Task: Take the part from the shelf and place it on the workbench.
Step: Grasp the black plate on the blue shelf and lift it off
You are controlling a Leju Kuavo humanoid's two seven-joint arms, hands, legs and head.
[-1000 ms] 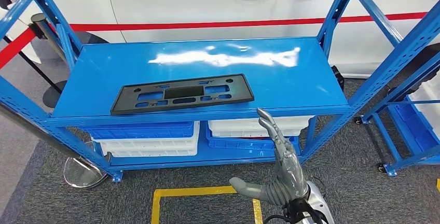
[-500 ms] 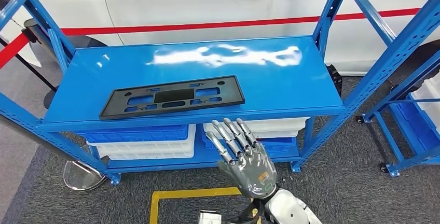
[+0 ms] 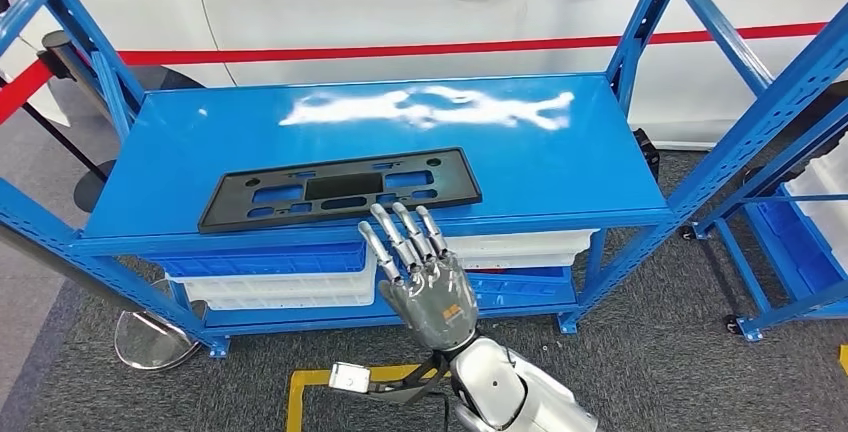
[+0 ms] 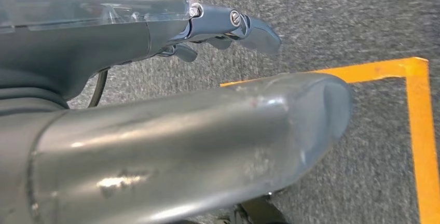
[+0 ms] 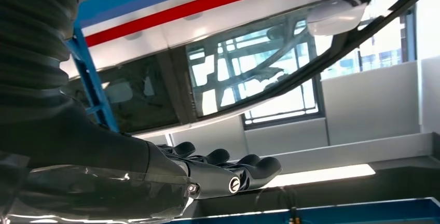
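Observation:
A flat black plastic part (image 3: 340, 188) with several cut-outs lies near the front edge of the blue shelf top (image 3: 560, 142). My right hand (image 3: 425, 282) is raised just in front of that edge, below the part's right half, its back toward me. Its fingers (image 3: 400, 232) are spread and point up; they hold nothing, and the tips reach the shelf's front lip. In the right wrist view the hand (image 5: 155, 177) is empty with straight fingers (image 5: 249, 168). My left hand (image 4: 207, 136) hangs over the grey carpet, holding nothing, its fingers (image 4: 249, 27) loosely extended.
Blue and white bins (image 3: 280, 272) fill the lower shelf level. A white car (image 3: 400, 2) stands behind the shelf, with a red barrier belt in front of it. Another blue rack (image 3: 790, 202) stands at the right. Yellow floor tape (image 3: 300, 392) and a stanchion base (image 3: 150, 337) lie below.
My right hand has swung left and downward toward the shelf's front edge, turning from side-on to back-facing. The view has shifted slightly; the part has stayed put.

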